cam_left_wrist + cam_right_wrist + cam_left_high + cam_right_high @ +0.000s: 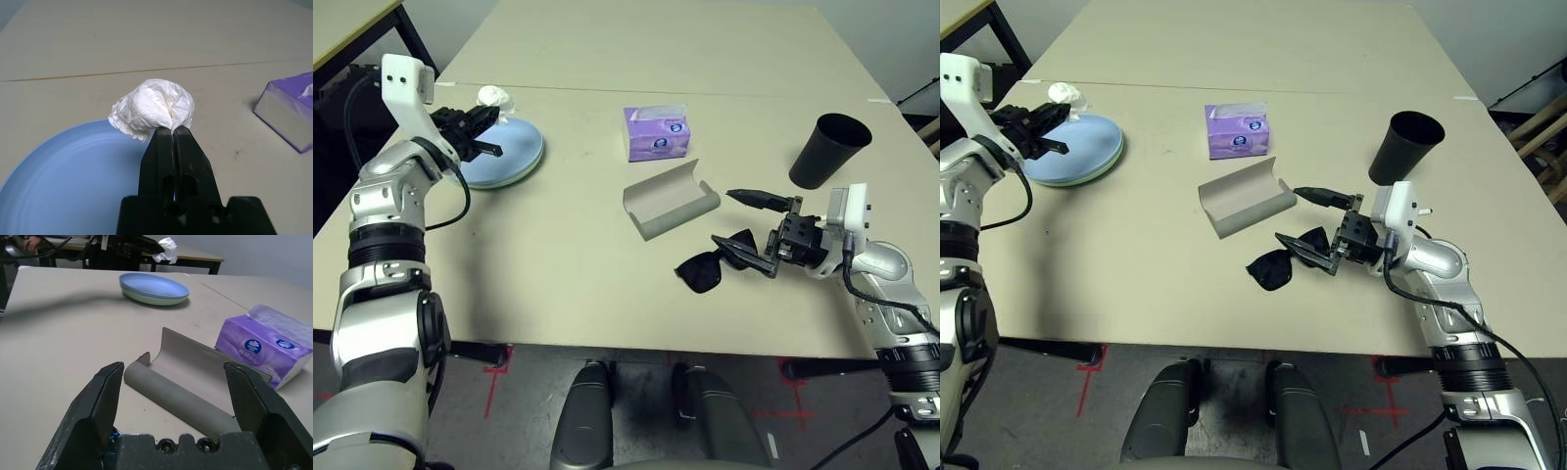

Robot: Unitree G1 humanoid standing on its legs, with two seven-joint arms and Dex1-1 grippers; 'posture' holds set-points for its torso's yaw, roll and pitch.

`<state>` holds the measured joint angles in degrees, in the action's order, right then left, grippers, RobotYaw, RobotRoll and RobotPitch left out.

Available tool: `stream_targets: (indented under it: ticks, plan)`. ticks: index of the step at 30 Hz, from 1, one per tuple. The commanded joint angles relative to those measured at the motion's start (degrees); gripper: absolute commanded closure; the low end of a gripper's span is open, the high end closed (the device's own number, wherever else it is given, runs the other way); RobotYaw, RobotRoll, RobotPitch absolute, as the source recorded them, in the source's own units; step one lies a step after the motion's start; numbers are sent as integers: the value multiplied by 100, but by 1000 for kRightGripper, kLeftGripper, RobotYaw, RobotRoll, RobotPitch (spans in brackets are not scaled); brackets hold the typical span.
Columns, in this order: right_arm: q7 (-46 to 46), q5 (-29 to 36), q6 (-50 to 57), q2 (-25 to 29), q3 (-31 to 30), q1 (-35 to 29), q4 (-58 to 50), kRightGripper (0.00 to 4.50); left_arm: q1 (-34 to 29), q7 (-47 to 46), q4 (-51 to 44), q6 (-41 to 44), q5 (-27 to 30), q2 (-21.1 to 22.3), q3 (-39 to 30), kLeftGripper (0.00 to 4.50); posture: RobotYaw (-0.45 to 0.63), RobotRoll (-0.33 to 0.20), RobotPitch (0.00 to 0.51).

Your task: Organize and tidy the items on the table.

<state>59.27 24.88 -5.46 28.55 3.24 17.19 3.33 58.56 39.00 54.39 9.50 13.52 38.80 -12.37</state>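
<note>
My left gripper (pixel 485 121) is shut on the crumpled white tissue wad (pixel 154 107) and holds it just above the light blue plate (pixel 509 152), which is stacked on a pale green one. My right gripper (pixel 751 227) stands open at the near right, its jaws pointing at the open grey glasses case (pixel 671 201). The black sunglasses (pixel 705 269) lie under its lower finger. A purple tissue box (pixel 656 132) sits behind the case. The black cup (pixel 827 149) stands at the far right.
The beige table (pixel 558 274) runs to a front edge just below the sunglasses. A second table top (pixel 646 39) joins it behind the plates and box. Another table's black leg (pixel 416 44) stands at the far left.
</note>
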Motion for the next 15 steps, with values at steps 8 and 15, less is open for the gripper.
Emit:
stream_targets:
  ticks: [8, 15]
  plan:
    - [-117, 113, 235, 55, 76, -112, -261, 0, 235, -180, 752, -302, -359, -9, 94, 4460, 163, 0, 158]
    - [-151, 97, 324, 45, 29, -33, -346, 0, 161, -612, 709, -275, -478, 9, 53, 2359, 176, 0, 161]
